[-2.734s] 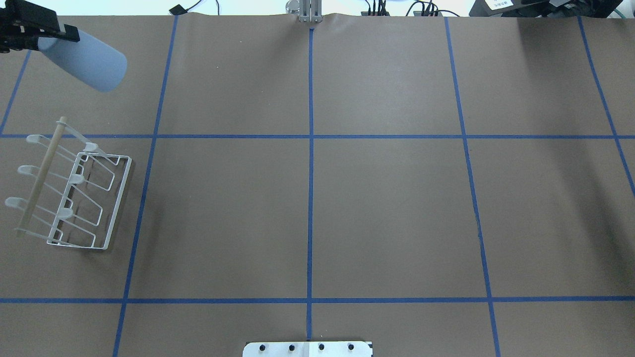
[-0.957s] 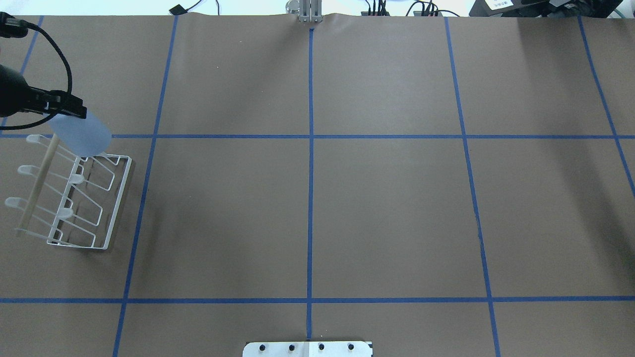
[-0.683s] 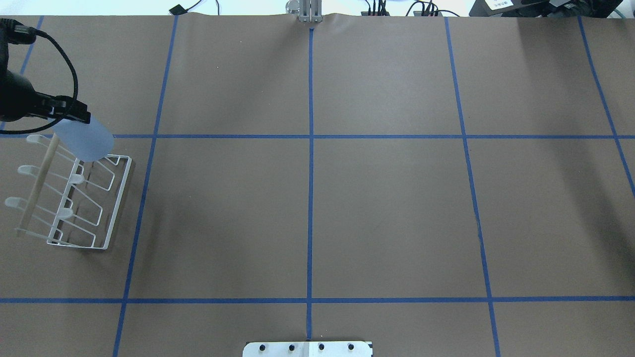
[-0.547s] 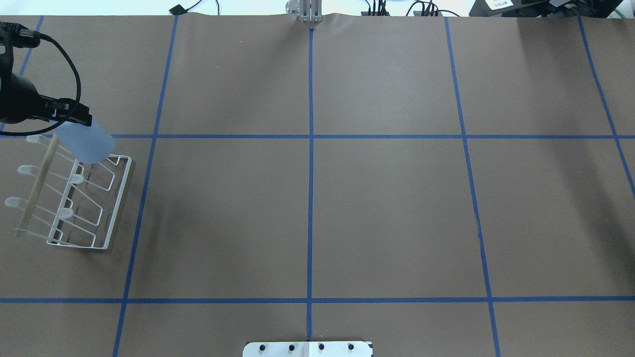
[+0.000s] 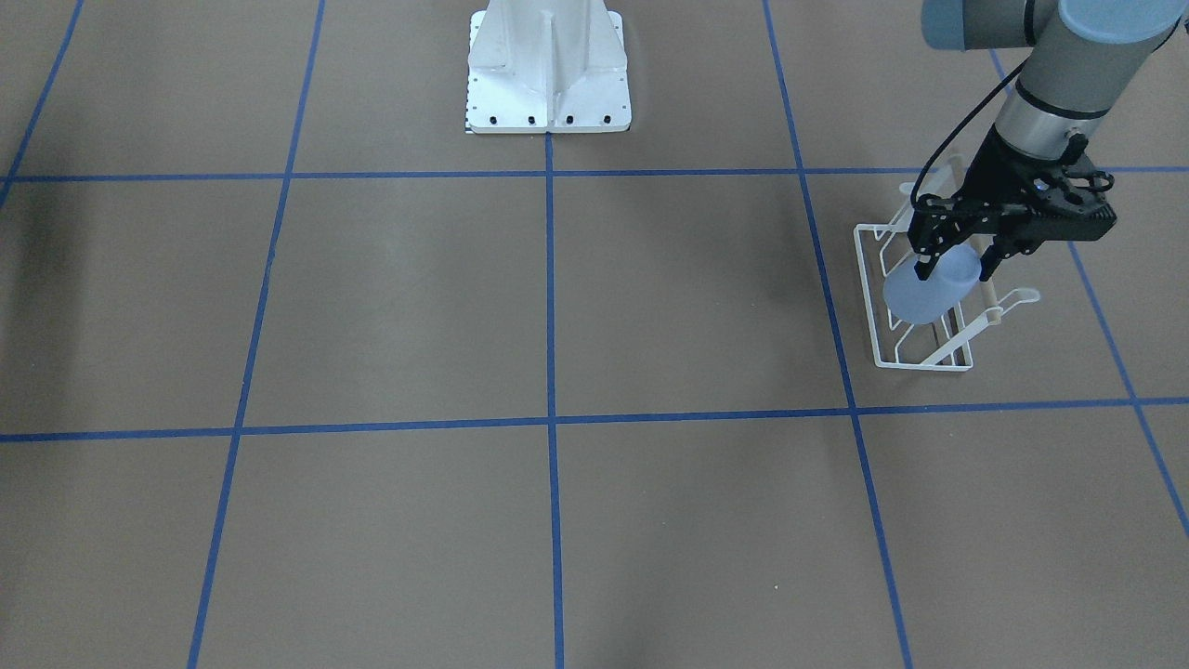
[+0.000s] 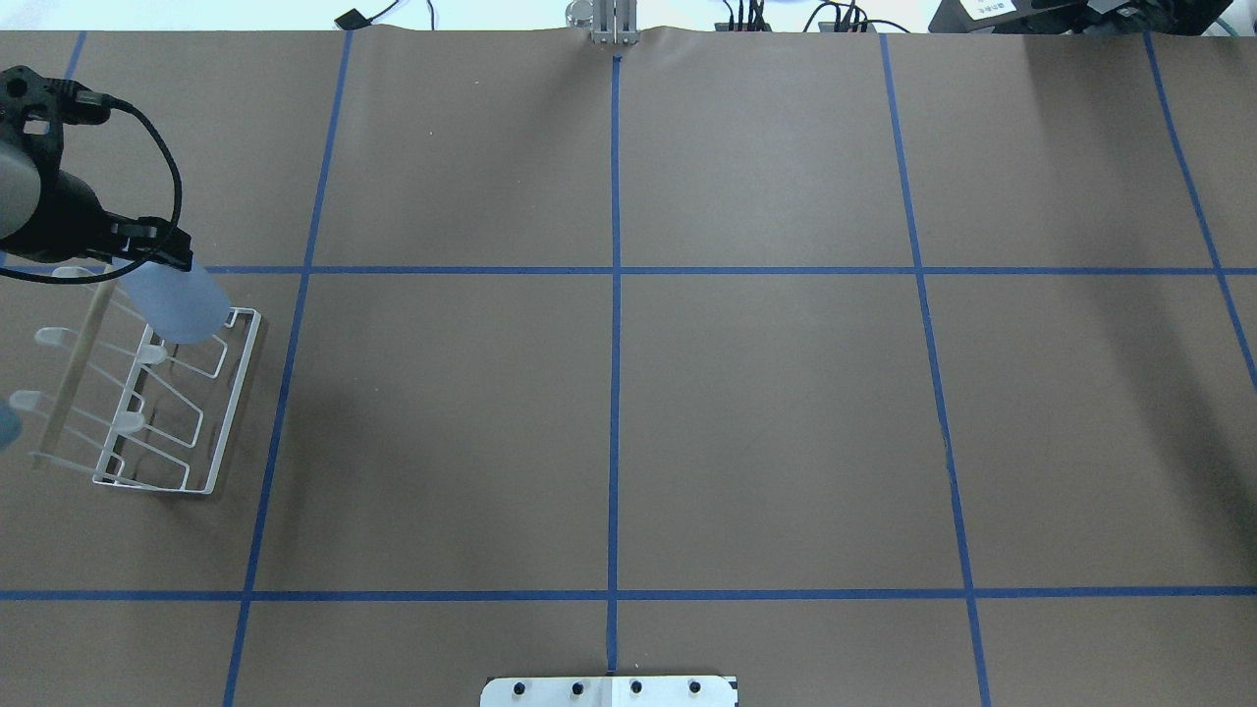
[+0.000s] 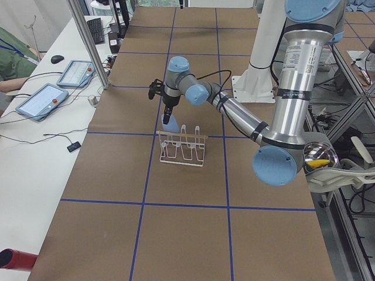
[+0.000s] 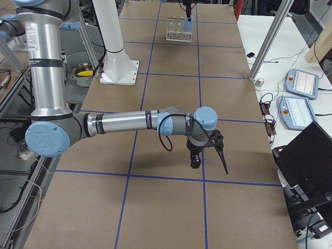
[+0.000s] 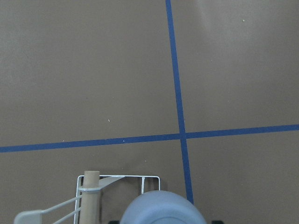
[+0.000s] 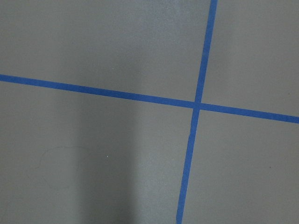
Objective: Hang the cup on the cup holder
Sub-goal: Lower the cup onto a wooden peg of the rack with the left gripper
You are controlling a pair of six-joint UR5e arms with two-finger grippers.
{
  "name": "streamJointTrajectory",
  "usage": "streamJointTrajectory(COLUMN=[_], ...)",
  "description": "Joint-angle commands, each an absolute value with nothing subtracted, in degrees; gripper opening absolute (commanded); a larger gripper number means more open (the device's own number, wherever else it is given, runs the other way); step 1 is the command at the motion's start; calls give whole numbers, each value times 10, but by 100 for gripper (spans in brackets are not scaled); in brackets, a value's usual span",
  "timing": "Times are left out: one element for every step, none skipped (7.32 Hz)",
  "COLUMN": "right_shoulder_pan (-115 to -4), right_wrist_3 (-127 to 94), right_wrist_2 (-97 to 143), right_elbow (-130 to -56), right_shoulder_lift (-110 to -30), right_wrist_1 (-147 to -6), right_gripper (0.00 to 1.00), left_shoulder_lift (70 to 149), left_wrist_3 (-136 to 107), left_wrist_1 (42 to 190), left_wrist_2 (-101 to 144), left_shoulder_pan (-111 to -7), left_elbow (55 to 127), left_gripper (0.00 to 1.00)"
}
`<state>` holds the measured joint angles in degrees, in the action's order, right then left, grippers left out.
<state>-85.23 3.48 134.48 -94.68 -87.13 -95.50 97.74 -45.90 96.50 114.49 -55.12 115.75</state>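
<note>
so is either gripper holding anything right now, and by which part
The left gripper holds the cup by its upper end, one finger on each side of the cup, at one end of the cup holder. The right gripper holds nothing.

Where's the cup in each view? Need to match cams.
Front-facing: cup right of centre, in left claw.
Overhead: cup far left.
Exterior left: cup upper middle.
Exterior right: cup top centre, tiny.
Left wrist: cup bottom edge.
Right wrist: not in it.
Landmark: rack, at the cup in all five.
</note>
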Motion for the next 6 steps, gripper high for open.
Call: streamJointTrajectory(right_shoulder_pan=[-853,-852,-853,-853,-853,-853], right_wrist_3=[31,32,32,32,33,32], right_wrist_2=[1341,1339,1339,1333,1305,1303], right_elbow=[-961,-963,-964,-964,-964,-962], right_shoulder_lift=[-876,-888,-890,-889,-883,-883], right_wrist_1=[-958,-955,-954,-954,-955,-958], right_gripper=[100,100,100,100,100,100], left_shoulder_lift=[964,957,955,954,954,929], left_wrist_3=[-460,-458,-458,-457,-440,-389], left_wrist_1=[967,968,968,966,962,962], left_wrist_2=[1144,1143,1143,1147,1151,1177], left_shoulder_pan=[-548,-548,-549,-557,-570,-602], left_elbow=[1149,1155,1169,1180,1184,1186], left_gripper=[99,99,99,99,99,99])
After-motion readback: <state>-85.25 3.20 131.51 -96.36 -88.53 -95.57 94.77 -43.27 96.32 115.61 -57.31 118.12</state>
